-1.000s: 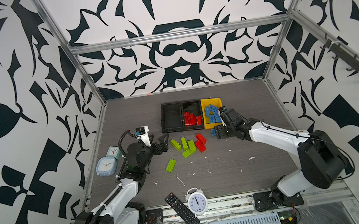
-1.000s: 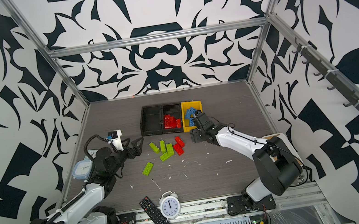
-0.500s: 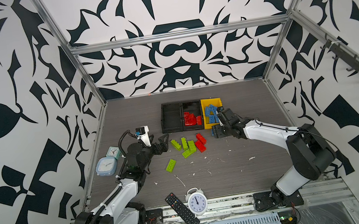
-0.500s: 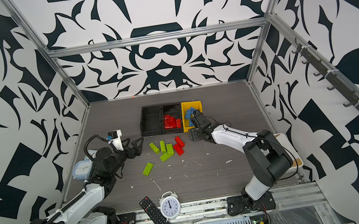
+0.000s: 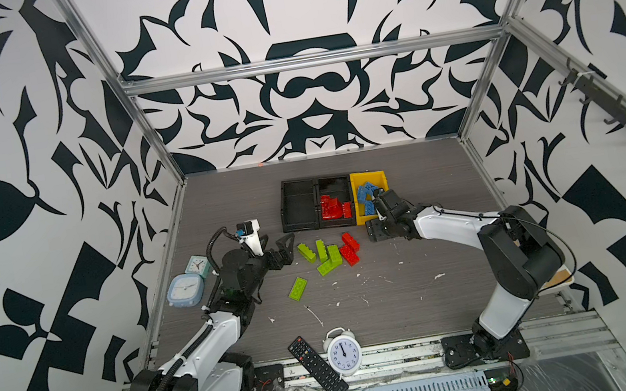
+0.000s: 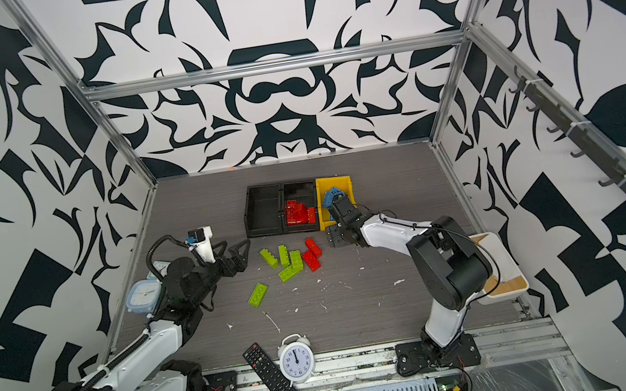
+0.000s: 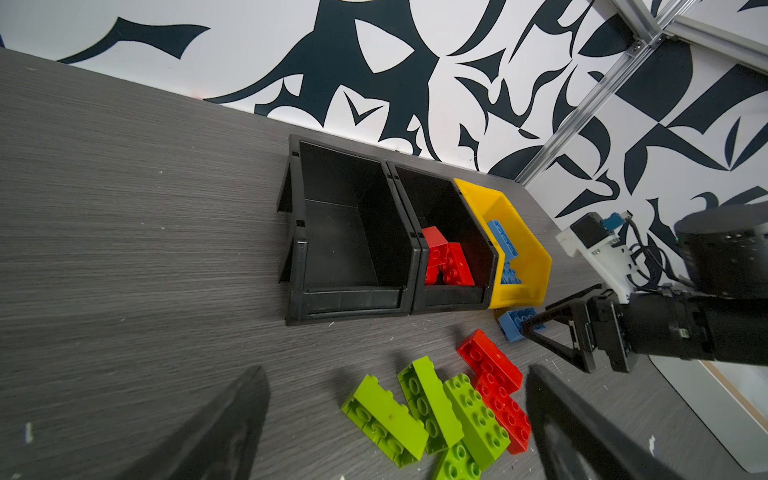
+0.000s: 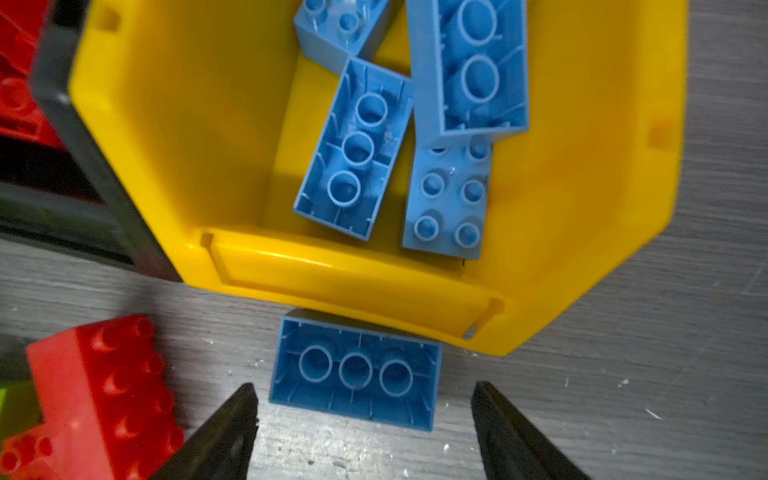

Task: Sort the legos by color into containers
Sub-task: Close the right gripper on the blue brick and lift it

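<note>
Hovering low over the grey table [image 5: 424, 306], the right gripper [image 8: 363, 388] has its jaws spread wide and holds nothing; one jaw sits either side of a loose blue brick [image 8: 355, 370], neither touching it. That brick lies studs down on the table, its far edge against the front lip of the yellow bin [image 8: 353, 282], outside it. More blue bricks [image 8: 353, 149] lie inside the bin.

Compared with a second ago in both top views, the right gripper [image 5: 376, 233] has slid a little toward 9 o'clock and its elbow [image 5: 522, 253] has swung in toward the table's middle; the left arm [image 5: 222, 328] has not moved. The right forearm [image 5: 450, 222] runs low and nearly level from the gripper out to 4 o'clock, then folds at the elbow down to a base at 5 o'clock.

From the gripper, the yellow bin stands at 12 o'clock, a black bin [image 5: 338, 222] with red bricks [image 5: 332, 210] at 11 o'clock, an empty black bin [image 5: 300, 207] beyond it. At 9 o'clock lie two loose red bricks [image 5: 350, 247], then lime green bricks [image 5: 324, 253], then the left gripper [image 5: 277, 248], wide open and empty
</note>
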